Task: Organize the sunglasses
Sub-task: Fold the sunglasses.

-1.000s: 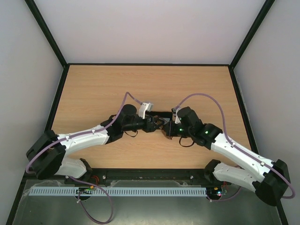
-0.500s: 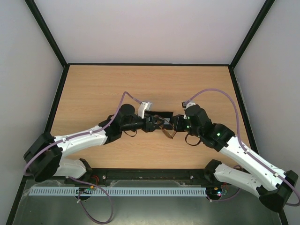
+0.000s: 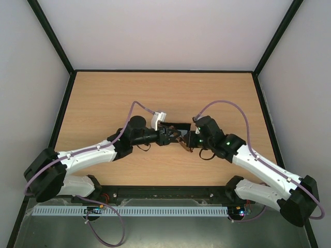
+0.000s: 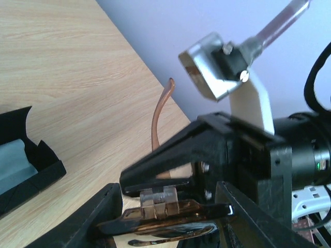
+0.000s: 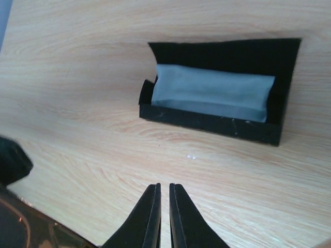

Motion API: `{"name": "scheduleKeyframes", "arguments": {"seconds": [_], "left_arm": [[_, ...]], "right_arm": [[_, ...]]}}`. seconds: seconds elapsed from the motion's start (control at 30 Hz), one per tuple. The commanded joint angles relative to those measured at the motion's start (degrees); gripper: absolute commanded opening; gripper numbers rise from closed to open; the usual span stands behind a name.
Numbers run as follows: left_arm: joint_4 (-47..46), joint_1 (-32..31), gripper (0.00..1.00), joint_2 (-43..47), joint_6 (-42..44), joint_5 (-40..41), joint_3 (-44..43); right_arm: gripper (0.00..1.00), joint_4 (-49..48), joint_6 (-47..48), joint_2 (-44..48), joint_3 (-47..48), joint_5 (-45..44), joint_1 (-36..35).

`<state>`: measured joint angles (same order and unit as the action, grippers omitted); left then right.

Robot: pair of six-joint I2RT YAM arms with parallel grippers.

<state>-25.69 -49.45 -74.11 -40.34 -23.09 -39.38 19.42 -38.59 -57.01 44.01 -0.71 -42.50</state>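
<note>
The sunglasses, brown with amber lenses, lie flat across my left gripper, which is shut on their frame just above the table. One temple arm sticks up behind. My right gripper is shut, its tips resting just over the clear nose pads, with nothing between its fingers. In the top view both grippers meet at the table's middle, the left and the right, with the sunglasses between them. A dark corner of the sunglasses shows at the lower left of the right wrist view.
An open black case lies just beyond the grippers with a light blue cloth inside it. In the top view the case sits behind the two grippers. Pale walls border the wooden table.
My right gripper drew back to the right, then came in again to the sunglasses. The left gripper kept its hold and shifted only slightly.
</note>
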Motion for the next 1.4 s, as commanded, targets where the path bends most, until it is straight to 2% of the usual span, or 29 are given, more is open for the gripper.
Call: {"name": "scheduleKeyframes", "arguments": {"seconds": [0.0,0.13,0.23,0.47,0.6,0.77,1.07,1.37], "left_arm": [[-5.51,0.28,0.42,-1.57,-1.09,2.18,0.01],[-8.39,0.27,0.42,-3.63,-2.01,1.65,-0.07],[-8.56,0.31,0.42,-4.84,-1.78,0.21,-0.52],[-2.06,0.60,0.42,-0.95,1.46,-1.38,0.17],[0.53,2.23,0.42,2.83,1.81,-2.07,1.94],[3.16,4.87,0.43,6.92,2.52,-2.16,3.23],[4.73,6.56,0.43,8.48,3.06,-4.38,2.73],[5.30,6.67,0.43,10.78,3.11,-9.01,3.62]], "right_arm": [[0.07,-3.01,-0.63,0.43,-1.82,4.10,-2.19],[0.07,-3.74,-0.85,0.00,-2.37,4.96,-3.24],[0.07,-2.05,-0.98,0.96,-1.85,1.76,-3.20],[0.15,12.30,0.88,9.39,6.26,-11.04,-3.12],[0.23,16.85,0.22,14.81,6.27,-10.77,-3.09],[0.24,16.91,-2.25,19.87,1.85,-6.53,-3.12],[0.24,12.23,-4.76,14.83,-3.72,-7.89,-3.04],[0.25,8.11,-2.89,6.27,-1.84,-11.57,-1.94]]}}
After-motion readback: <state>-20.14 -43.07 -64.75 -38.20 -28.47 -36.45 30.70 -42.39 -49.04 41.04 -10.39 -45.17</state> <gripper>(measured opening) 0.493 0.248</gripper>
